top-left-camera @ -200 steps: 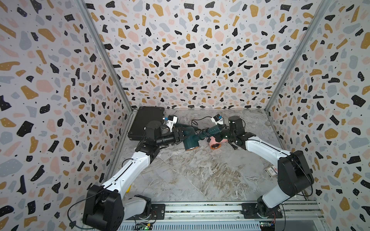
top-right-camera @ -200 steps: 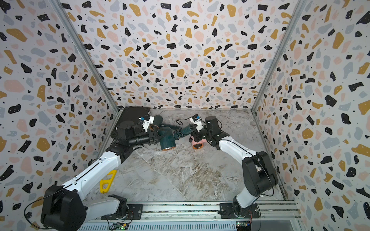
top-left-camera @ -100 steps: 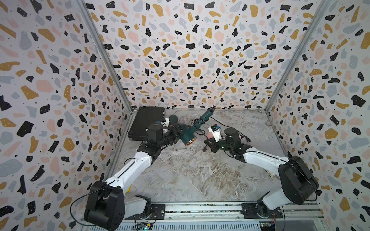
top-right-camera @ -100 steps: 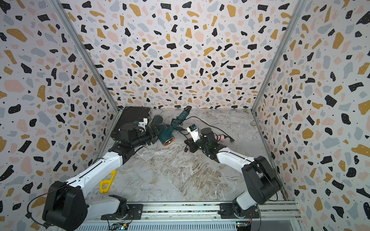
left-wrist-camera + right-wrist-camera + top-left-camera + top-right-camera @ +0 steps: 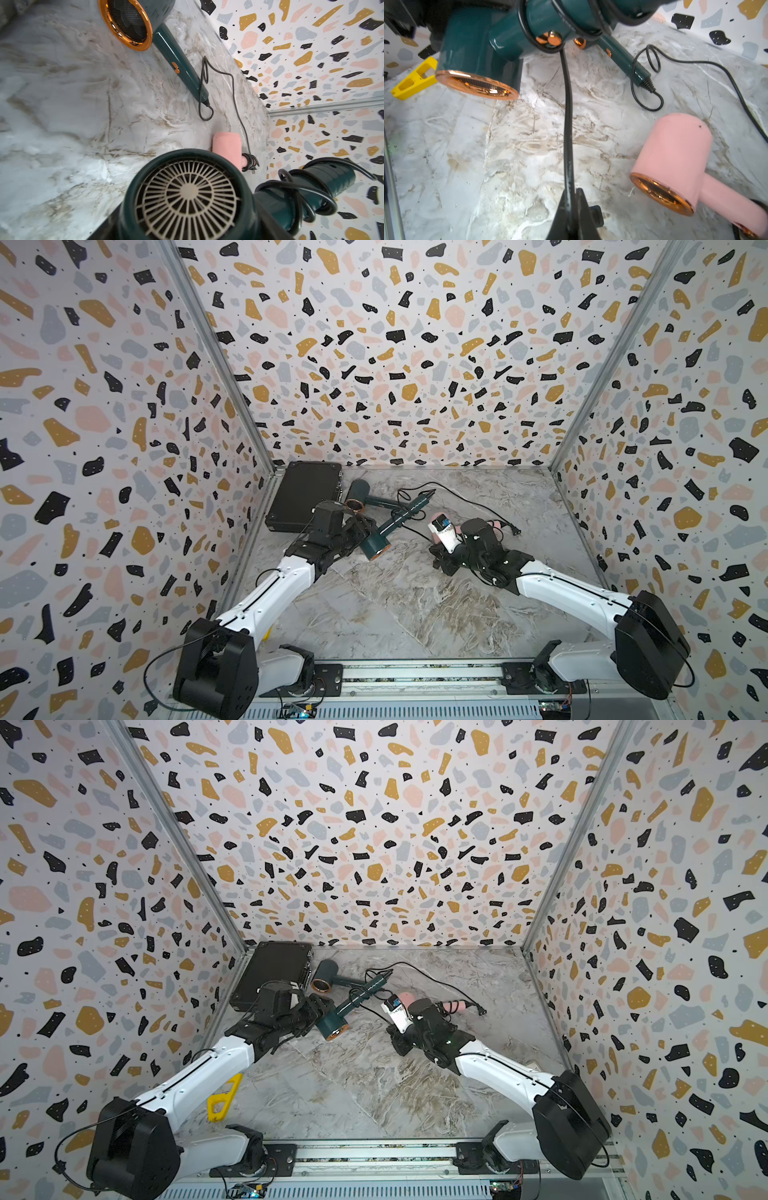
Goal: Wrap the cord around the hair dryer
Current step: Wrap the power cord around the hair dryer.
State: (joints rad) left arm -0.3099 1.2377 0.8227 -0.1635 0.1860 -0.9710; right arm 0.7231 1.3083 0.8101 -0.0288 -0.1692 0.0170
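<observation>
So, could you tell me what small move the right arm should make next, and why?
Probably swing the right tool around the handle of the lifted green hair dryer for another loop: a few coils already sit there, and the cord runs straight from them into its shut jaws.

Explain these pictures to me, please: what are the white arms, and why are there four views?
They are two robot arms inside a speckled box. Two pictures look down on the whole scene from above; the two close-ups come from a camera on each arm's wrist. The left claw grips a green hair dryer by its head. The right claw pinches its cord, some loops of which already circle the handle. Lying on the marble table: a second green dryer with its cord loose, a pink dryer, a black case and a yellow tool.
</observation>
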